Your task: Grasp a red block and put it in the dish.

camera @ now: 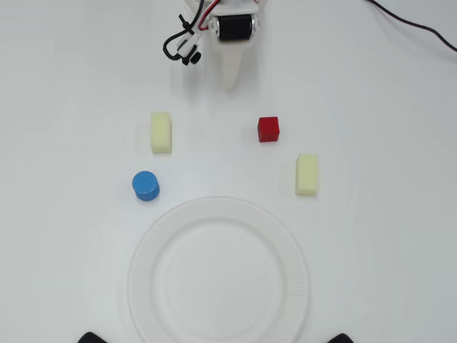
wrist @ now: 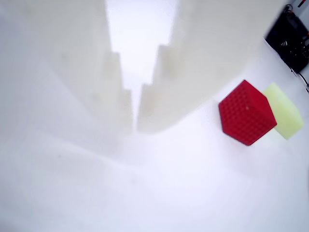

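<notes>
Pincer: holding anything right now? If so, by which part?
Nothing held. The pincer is nearly closed with only a thin empty gap between its tips; the red block sits apart on the table beside it, untouched.

At the top centre of the overhead view we see our arm reaching down into the frame, its black motor housing [camera: 234, 27] at the wrist and a loop of black cable [camera: 180, 44] to its left. Our white end effector [camera: 228, 82] tapers to a point below it. In the wrist view its two fingers [wrist: 159, 106] stand nearly together, a thin gap between them, gripping nothing.
</notes>
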Robot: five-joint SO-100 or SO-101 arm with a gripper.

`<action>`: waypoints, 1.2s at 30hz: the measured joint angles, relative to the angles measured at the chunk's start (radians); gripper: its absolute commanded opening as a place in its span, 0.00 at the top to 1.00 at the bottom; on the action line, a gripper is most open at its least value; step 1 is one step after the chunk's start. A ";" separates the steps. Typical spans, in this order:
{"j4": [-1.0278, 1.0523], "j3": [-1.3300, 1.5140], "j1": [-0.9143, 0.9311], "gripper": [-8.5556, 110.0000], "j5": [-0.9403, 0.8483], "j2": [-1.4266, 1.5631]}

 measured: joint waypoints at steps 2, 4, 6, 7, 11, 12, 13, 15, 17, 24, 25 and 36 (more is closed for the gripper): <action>0.000 0.000 -0.008 0.93 -0.011 0.000; 0.000 0.000 -0.037 0.93 -0.026 0.000; 0.000 0.000 -0.044 0.93 -0.032 0.000; 0.000 0.000 -0.044 0.93 -0.032 0.000; 0.000 0.000 -0.044 0.93 -0.032 0.000; 0.000 0.000 -0.044 0.93 -0.032 0.000; 0.000 0.000 -0.044 0.93 -0.032 0.000; 0.000 0.000 -0.044 0.93 -0.032 0.000; 0.000 0.000 -0.044 0.93 -0.032 0.000; 0.000 -0.002 -0.011 0.93 -0.040 0.000; 0.000 -0.009 -0.005 0.93 -0.046 0.000; -0.071 -0.152 0.052 0.89 -0.098 -0.087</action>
